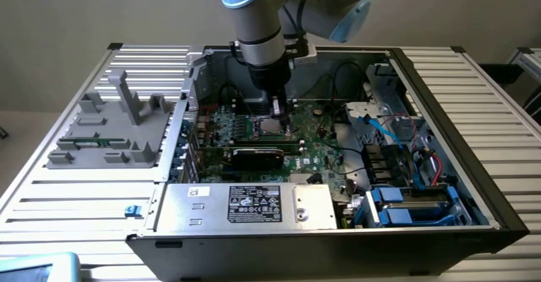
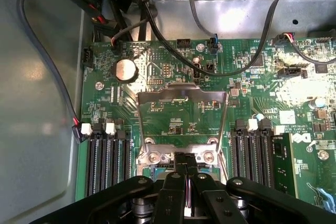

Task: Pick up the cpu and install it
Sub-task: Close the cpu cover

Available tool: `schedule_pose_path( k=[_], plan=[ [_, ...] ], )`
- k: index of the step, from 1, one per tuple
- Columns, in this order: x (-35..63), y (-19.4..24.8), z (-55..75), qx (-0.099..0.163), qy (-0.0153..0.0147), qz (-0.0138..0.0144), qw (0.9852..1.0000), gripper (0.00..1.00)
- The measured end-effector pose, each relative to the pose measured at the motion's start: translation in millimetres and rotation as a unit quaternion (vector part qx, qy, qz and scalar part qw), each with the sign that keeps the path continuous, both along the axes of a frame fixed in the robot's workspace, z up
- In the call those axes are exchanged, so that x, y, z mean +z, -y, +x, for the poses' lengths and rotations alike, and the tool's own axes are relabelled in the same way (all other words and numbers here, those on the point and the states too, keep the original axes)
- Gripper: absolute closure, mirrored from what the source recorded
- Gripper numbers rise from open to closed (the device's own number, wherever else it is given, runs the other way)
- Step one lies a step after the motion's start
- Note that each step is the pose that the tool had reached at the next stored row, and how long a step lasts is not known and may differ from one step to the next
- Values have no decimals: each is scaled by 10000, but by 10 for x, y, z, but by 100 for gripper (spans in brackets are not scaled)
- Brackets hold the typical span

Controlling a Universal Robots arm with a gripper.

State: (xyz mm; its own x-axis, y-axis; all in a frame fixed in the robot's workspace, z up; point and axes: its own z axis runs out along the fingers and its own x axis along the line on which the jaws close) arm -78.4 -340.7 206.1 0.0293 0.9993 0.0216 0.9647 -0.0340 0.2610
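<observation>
I find the jaws fully closed over the shiny silver-grey square cpu (image 1: 268, 127) on the green motherboard (image 2: 294, 145); hold unclear

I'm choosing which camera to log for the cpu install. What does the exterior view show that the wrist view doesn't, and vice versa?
Exterior view adds: the open case, the grey fixture at the exterior view's left, the labelled power supply, the blue drive bays, the silver cpu beneath the gripper. Wrist view adds: a clearer look at the coin battery, the raised socket frame, the memory slots. Both: the green motherboard and the shut gripper.
</observation>
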Motion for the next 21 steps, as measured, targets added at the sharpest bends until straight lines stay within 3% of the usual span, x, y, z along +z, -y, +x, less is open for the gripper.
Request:
schedule_pose_path(
  k=[3, 8, 13, 17, 21],
  plan=[
    [85, 0, 0, 0, 0, 0, 10000, 89],
    [309, 0, 5, 1, -5, -1, 10000, 89],
    [473, 0, 34, 0, -70, -1, 10000, 89],
    [491, 0, 56, 0, -126, 0, 9999, 89],
    [477, 0, 67, 0, -130, -1, 9999, 89]
  ],
)
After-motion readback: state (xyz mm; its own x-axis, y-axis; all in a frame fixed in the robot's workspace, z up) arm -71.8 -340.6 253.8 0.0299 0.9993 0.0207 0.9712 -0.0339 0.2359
